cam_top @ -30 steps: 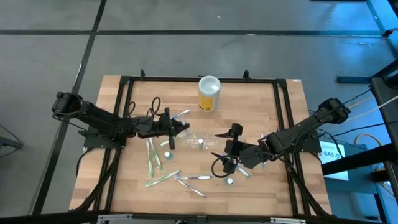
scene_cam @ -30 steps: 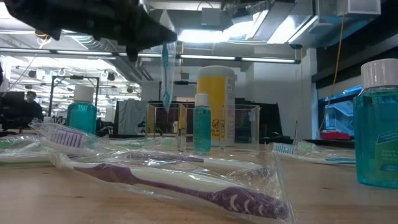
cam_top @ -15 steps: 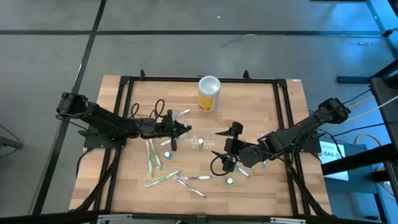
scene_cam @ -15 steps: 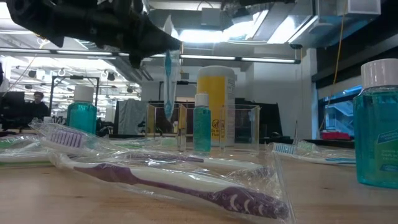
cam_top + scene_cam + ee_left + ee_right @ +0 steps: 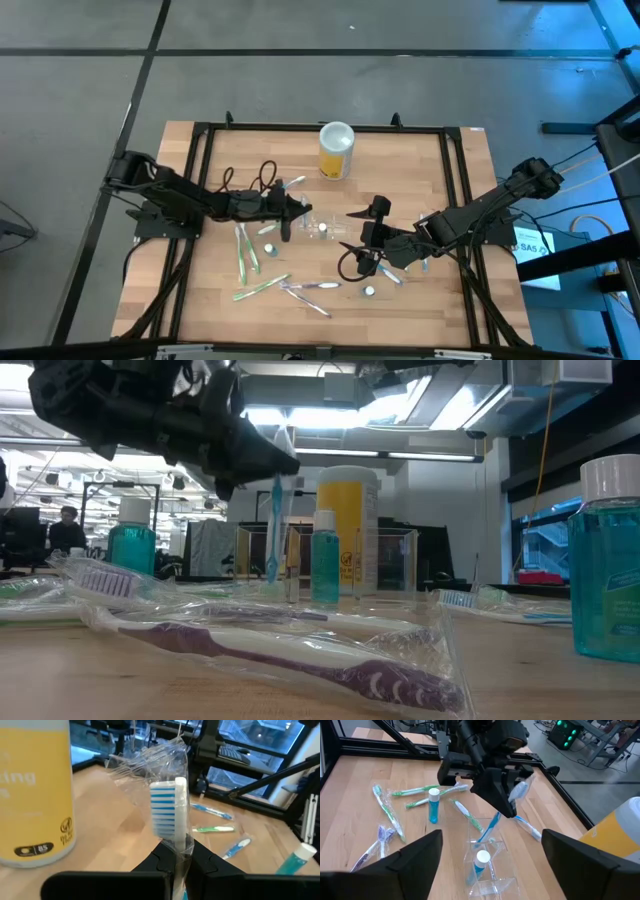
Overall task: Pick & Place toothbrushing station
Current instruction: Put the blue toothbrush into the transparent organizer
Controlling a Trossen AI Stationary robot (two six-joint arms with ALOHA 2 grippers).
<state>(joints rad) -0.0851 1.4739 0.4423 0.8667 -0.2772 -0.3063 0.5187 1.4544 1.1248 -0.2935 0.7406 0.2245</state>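
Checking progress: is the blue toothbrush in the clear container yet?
Partly in: left gripper holds blue toothbrush, its lower end dipping into clear container.

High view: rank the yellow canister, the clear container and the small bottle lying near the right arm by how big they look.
1. Yellow canister, clearly largest.
2. Clear container, longer than the bottle but faint against the wood, so its outline is uncertain.
3. Small bottle, smallest.
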